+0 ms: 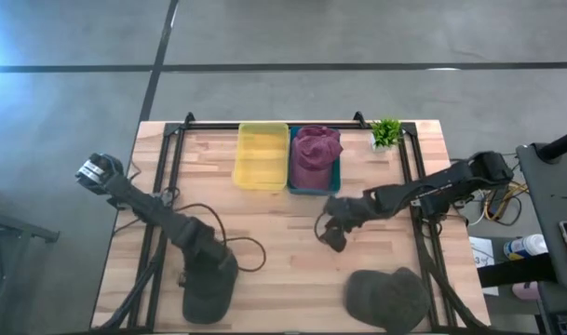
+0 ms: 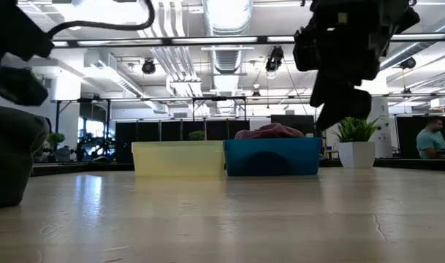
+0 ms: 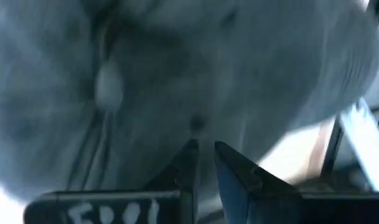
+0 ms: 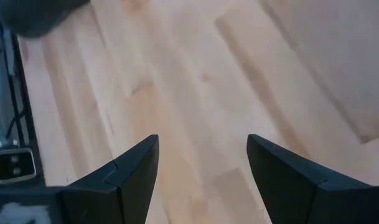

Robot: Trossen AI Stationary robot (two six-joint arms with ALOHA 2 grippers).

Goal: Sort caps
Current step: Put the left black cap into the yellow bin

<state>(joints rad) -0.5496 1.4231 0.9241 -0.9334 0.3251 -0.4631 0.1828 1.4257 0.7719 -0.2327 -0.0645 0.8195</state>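
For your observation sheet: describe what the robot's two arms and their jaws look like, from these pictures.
Both arms are dark, jointed and slim, with black cables looping on the table by the left arm. The right arm ends in two black, wedge-shaped jaws. The left gripper has narrower dark jaws, with white lettering on its body.

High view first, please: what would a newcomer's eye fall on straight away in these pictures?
Probably the yellow bin and teal bin side by side at the table's far edge, the teal one heaped with a maroon cap and the yellow one looking empty. Next, the left gripper, its fingers pinching a dark olive-grey cap at the near left, while the right gripper hangs open over bare wood mid-table, with another olive-grey cap near right.
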